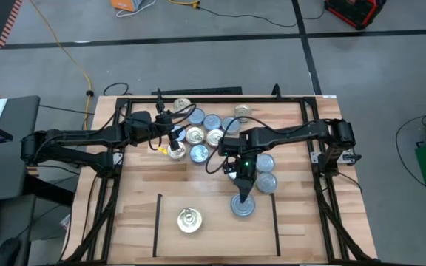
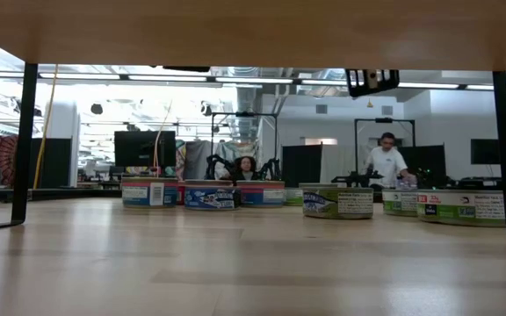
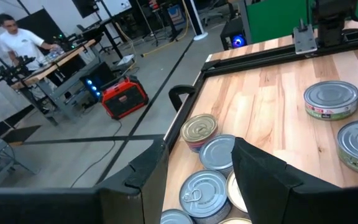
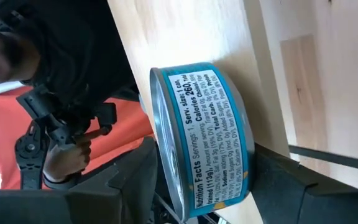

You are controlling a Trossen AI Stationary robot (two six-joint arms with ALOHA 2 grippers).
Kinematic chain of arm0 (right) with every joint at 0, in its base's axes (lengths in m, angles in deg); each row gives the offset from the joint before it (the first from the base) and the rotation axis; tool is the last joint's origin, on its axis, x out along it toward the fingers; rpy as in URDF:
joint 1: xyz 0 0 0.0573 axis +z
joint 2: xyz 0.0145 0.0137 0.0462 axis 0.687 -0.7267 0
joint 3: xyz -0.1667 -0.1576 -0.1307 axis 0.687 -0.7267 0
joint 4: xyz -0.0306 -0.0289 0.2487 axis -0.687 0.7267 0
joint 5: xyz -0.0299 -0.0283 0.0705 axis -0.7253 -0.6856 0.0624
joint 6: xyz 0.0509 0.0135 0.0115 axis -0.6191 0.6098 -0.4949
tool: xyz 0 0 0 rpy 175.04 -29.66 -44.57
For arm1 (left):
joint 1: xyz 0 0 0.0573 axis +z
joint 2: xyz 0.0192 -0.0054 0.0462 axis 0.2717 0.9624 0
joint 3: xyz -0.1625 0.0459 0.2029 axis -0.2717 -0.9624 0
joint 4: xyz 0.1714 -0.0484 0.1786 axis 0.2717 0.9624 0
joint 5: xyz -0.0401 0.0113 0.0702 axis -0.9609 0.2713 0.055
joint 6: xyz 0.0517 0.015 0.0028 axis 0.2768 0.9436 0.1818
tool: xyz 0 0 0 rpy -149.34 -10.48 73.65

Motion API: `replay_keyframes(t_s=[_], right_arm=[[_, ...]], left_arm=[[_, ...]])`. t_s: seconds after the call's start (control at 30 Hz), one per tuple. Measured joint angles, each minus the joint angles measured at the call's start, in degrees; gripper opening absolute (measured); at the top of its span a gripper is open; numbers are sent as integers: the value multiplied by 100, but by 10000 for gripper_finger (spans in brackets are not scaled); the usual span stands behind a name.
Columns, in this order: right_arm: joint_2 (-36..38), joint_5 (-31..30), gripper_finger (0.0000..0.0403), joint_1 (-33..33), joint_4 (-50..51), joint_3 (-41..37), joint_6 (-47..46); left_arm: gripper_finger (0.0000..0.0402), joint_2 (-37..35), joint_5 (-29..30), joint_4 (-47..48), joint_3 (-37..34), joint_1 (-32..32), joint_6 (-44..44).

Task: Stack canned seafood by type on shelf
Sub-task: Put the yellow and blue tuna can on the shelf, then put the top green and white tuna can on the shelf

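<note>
A silver-topped, blue-sided can [image 1: 244, 207] is at the right side of the shelf [image 1: 220, 238], the light wood patch between thin black lines. My right gripper [image 1: 242, 196] reaches it from the far side and is shut on it; the right wrist view shows the can [image 4: 204, 137] filling the gap between the fingers. A gold-topped can [image 1: 189, 219] rests flat on the shelf's left part. My left gripper [image 1: 171, 144] hovers open over the loose cans, with nothing between its fingers [image 3: 272, 180]. My right gripper pinches the can between its two fingers, one on the top rim [image 4: 159, 155] and one at the bottom face [image 4: 250, 158]. The fingers slant down from the table's far side. The can lies about level, its bottom close to the shelf wood.
Several loose gold and silver cans [image 1: 205, 129] cluster at the table's far middle, with more silver ones [image 1: 265, 171] just beyond the shelf's right end. A black metal frame [image 1: 310, 118] edges the table. In the low view a row of cans [image 2: 336, 200] stands across the table.
</note>
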Motion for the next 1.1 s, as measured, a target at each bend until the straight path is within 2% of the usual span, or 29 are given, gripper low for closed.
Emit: replay_keyframes(t_s=[0.33, 0.5, 1.1], right_arm=[[27, -183, 256, -138, 272, 0, -116], [52, 5, 256, -39, 466, 4, -211], [160, -476, 256, 34, 377, 251, -395]], left_arm=[[168, 0, 0, 59, 0, -2, 0], [168, 0, 0, 120, 0, -2, 0], [168, -4, -2, 116, 0, -2, 22]])
